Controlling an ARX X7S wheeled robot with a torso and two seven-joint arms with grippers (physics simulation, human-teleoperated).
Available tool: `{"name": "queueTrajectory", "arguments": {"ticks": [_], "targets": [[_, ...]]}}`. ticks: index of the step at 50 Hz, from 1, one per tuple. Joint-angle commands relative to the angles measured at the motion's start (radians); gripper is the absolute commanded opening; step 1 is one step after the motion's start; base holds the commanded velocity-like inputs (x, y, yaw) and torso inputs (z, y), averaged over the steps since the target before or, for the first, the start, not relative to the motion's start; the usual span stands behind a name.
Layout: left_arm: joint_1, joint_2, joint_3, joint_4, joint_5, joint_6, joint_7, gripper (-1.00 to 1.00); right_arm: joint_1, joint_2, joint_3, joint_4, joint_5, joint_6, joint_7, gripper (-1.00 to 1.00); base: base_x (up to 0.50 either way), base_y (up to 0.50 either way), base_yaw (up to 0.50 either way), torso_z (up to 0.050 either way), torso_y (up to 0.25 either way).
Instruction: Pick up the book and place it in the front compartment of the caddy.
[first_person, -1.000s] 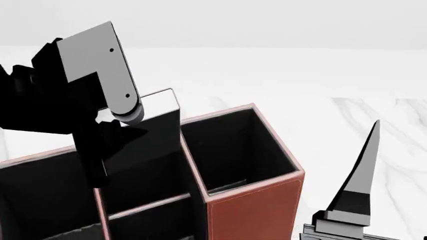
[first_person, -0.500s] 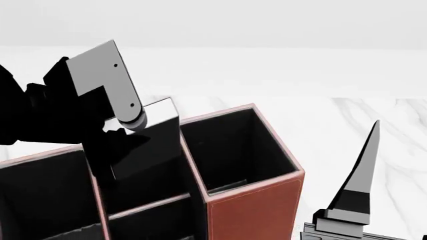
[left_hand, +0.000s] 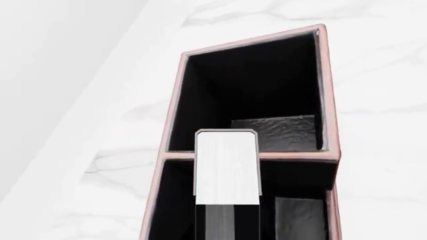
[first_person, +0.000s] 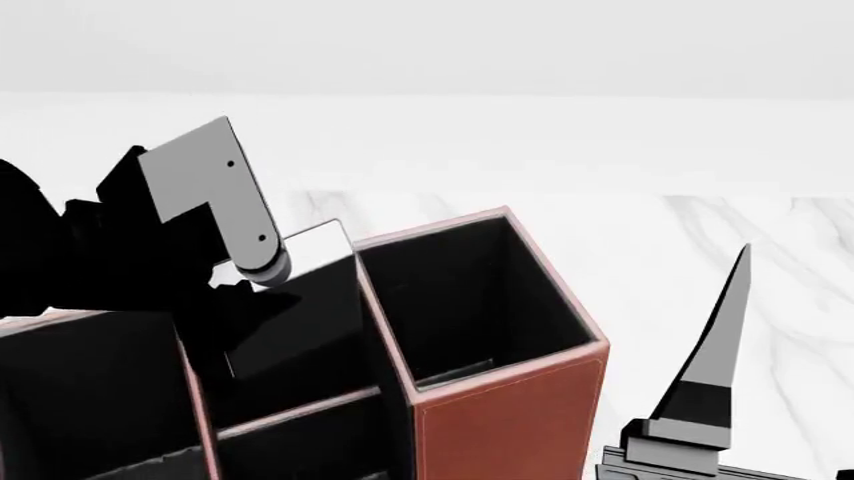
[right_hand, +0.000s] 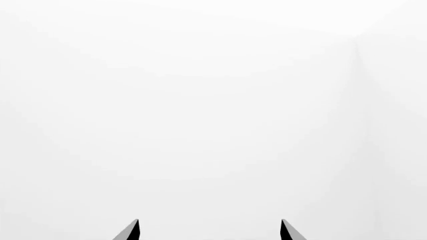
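Above the reddish-brown leather-look caddy (first_person: 507, 400) with pale stitched rims and black lining, I hold the thin matte black book (first_person: 300, 310) with white page edges in the left gripper (first_person: 247, 275). The gripper is clenched on the book's upper part. In the head view the book hangs tilted, its lower end already below the rim of a narrow compartment just beside the tall end section. One upper corner of the book stands clear of the rim.

In the left wrist view the white page edge of the book (left_hand: 225, 167) crosses the pale divider between two compartments of the caddy (left_hand: 175, 100). I cannot tell from these views which compartment counts as the front one, so I judge that the placement needs checking before I let go.

Procedure for this step, as I judge it:
1. Bring the book upright so that both faces run parallel to the divider walls.
2. Keep the lower edge off the stitched rim; a caught corner could tip the caddy or twist the book in the grasp.
3. Lower slowly until the book bears on the floor of the compartment, then release.

The right gripper (right_hand: 209, 231) stands released over the white marble-patterned table (first_person: 787, 270), well apart from the caddy.
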Motion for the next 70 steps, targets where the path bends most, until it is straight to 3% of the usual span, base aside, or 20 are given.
{"name": "queueTrajectory", "arguments": {"ticks": [1,25,70], "targets": [[0.021,-0.001,-0.007,-0.016,0.033,0.047,-0.013,-1.00,0.000,0.001,-0.007,0.006,-0.003,-0.004,0.000,1.00,0.00,0.00,0.00,0.000,0.000],[0.065,-0.008,0.043,-0.082,0.112,0.160,0.025,-1.00,0.013,-0.007,-0.031,0.019,-0.012,-0.003,-0.005,1.00,0.00,0.00,0.00,0.000,0.001],[0.161,0.061,0.071,-0.252,0.169,0.286,0.039,-1.00,0.012,-0.014,-0.052,0.046,-0.023,-0.017,-0.014,1.00,0.00,0.00,0.00,0.000,0.001]]}}
